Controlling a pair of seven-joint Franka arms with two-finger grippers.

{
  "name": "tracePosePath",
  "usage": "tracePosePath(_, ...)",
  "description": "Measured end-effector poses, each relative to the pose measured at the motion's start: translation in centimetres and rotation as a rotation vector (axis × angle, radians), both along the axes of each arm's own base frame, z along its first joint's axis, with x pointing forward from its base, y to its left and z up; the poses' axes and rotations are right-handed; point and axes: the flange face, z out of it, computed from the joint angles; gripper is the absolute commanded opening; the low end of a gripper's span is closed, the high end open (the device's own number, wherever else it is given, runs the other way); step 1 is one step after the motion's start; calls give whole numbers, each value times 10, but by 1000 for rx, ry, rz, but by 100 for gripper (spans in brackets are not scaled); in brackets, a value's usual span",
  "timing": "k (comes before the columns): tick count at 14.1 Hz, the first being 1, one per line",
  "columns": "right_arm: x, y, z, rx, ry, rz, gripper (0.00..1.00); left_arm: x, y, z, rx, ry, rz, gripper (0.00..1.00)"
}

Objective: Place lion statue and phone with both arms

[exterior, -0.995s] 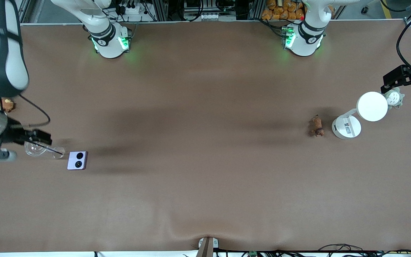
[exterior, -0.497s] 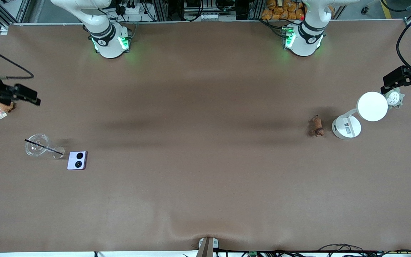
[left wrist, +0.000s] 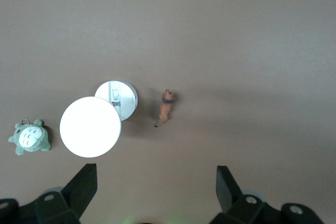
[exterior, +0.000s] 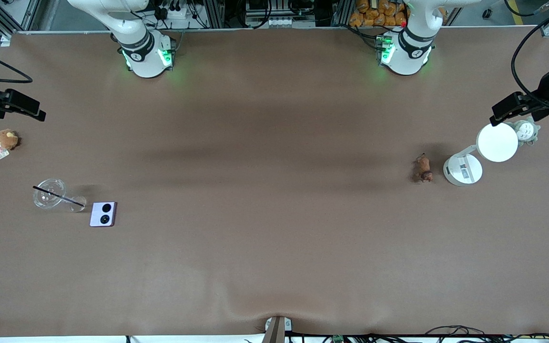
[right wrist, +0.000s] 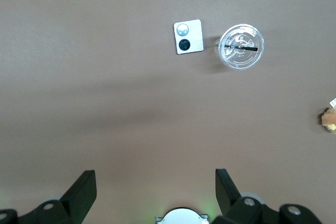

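The little brown lion statue (exterior: 423,168) lies on the table near the left arm's end. The flat, pale purple phone (exterior: 103,214) lies near the right arm's end.

The desk (exterior: 274,247) wears a matt brown covering, smooth but for a slight ripple at the edge nearest the front camera. The phone (exterior: 103,214) has a smooth satin lilac shell with two round dark camera lenses, and beside it stands a clear glossy plastic cup (exterior: 49,199). The lion statue (exterior: 423,169) looks hard and matt, the round lamp (exterior: 497,142) smooth white plastic, and both plush toys (exterior: 526,130) soft cloth.
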Motion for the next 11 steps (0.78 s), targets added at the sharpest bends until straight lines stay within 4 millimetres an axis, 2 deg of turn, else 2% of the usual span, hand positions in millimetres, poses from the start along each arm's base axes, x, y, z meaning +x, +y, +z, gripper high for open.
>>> tracePosePath(4,0,0,1,0,-1,-1,100,0,8,2,1,-3,-29,100)
tracePosePath(11,0,1,-1,0,2,1,100,0,8,2,1,-4,-32,100)
